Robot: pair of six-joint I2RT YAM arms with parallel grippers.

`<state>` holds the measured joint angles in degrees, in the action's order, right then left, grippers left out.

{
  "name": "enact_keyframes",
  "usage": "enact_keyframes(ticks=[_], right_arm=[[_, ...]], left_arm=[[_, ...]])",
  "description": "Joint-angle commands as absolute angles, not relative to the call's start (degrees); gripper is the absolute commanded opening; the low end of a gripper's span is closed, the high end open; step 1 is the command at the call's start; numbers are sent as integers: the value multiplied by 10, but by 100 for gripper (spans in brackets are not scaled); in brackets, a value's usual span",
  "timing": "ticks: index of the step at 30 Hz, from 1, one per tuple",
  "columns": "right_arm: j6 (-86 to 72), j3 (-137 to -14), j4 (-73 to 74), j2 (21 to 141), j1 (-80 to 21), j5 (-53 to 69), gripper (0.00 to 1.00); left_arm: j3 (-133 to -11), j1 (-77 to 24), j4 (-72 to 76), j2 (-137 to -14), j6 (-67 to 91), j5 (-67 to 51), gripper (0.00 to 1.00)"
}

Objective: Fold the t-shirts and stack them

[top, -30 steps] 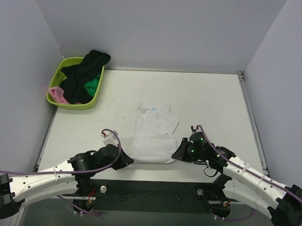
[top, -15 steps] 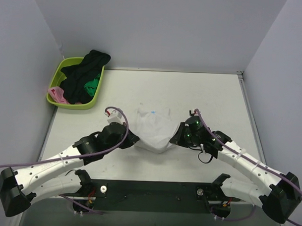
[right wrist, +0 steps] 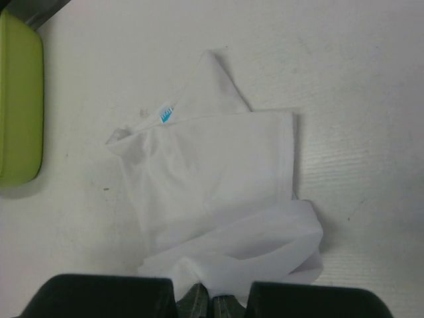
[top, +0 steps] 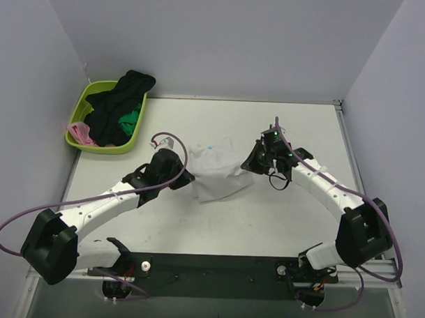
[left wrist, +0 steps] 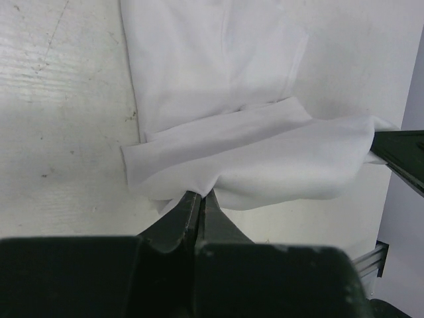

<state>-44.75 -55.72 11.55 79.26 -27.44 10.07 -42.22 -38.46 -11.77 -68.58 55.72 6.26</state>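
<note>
The white t-shirt (top: 215, 172) lies in the middle of the table, its near hem lifted and doubled back over the rest. My left gripper (top: 189, 176) is shut on the hem's left corner; in the left wrist view its tips (left wrist: 201, 195) pinch the white cloth (left wrist: 225, 99). My right gripper (top: 248, 164) is shut on the right corner, the fold of the shirt (right wrist: 212, 179) bulging just past its tips (right wrist: 212, 298). A small blue label (right wrist: 166, 114) marks the collar at the far end. Black (top: 120, 103), green (top: 132, 120) and pink (top: 79, 132) t-shirts lie heaped in the basket.
The lime green basket (top: 80, 102) stands at the table's far left corner, also seen at the left edge of the right wrist view as a green wall (right wrist: 20, 99). Grey walls close in the table on three sides. Bare tabletop lies right of the shirt.
Both grippers have carried the shirt's near hem away from the arm bases, toward the collar. The lower half now folds over the upper half, and both arms are stretched farther out.
</note>
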Motion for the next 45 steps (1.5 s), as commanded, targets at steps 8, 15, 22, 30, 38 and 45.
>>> enact_keyframes(ticks=[8,15,22,30,38,45], right_arm=[[-441,-727,91,959,-240,147,0],[-453,-813,83,1043,-229,163,0],[-471,-936,96,1142,-207,168,0],[-452,-1093,102,1252,-185,163,88],[-396,-950,51,1114,-214,134,95],[-404,-972,37,1184,-243,207,94]], left_arm=[[-522,-306,-23,-786,540,3,0],[-569,-259,-8,-864,548,-33,0],[-633,-209,11,-959,551,-32,0],[-691,-146,54,-1033,547,38,95],[-635,-164,43,-910,530,25,96],[-525,-218,67,-856,555,4,96]])
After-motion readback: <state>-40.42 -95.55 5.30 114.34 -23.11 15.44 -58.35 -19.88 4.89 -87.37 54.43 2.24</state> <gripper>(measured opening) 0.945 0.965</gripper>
